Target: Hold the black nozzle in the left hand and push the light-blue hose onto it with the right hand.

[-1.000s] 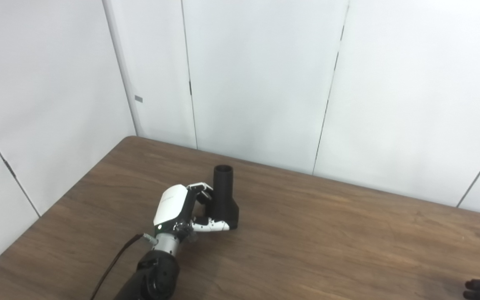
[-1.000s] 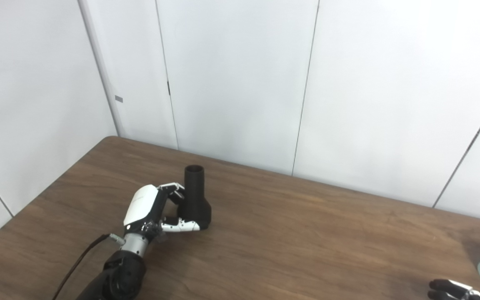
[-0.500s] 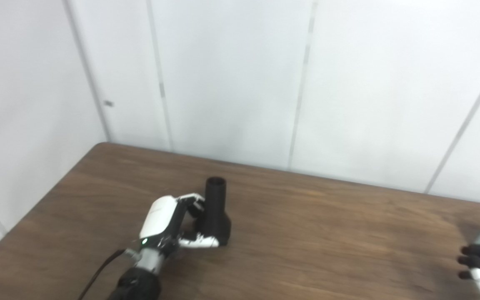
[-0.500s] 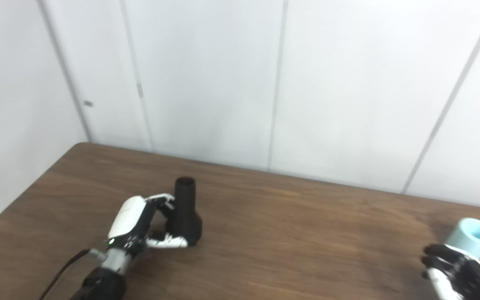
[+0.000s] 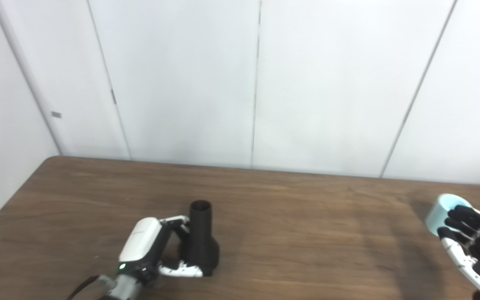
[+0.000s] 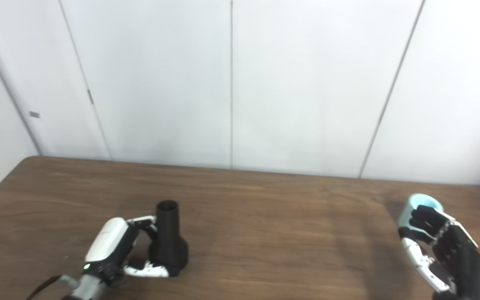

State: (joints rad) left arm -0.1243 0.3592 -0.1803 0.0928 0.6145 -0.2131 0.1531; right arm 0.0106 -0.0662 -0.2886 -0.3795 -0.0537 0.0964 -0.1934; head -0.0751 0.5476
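Lower left of frame: left hand [image 6: 113,246] is curled around the black nozzle [image 6: 168,238], thumb across its flared base; the nozzle stands upright on the table [image 6: 265,216], open neck up, as it did a second ago. The camera has swung right since then. Lower right: the right hand [image 6: 440,250], then barely in frame, now reaches the light-blue hose [image 6: 421,204], fingers wrapping its near side. Whether that grip is closed, cannot tell. Judgement: nozzle secured; hose pickup underway, well apart from the nozzle.
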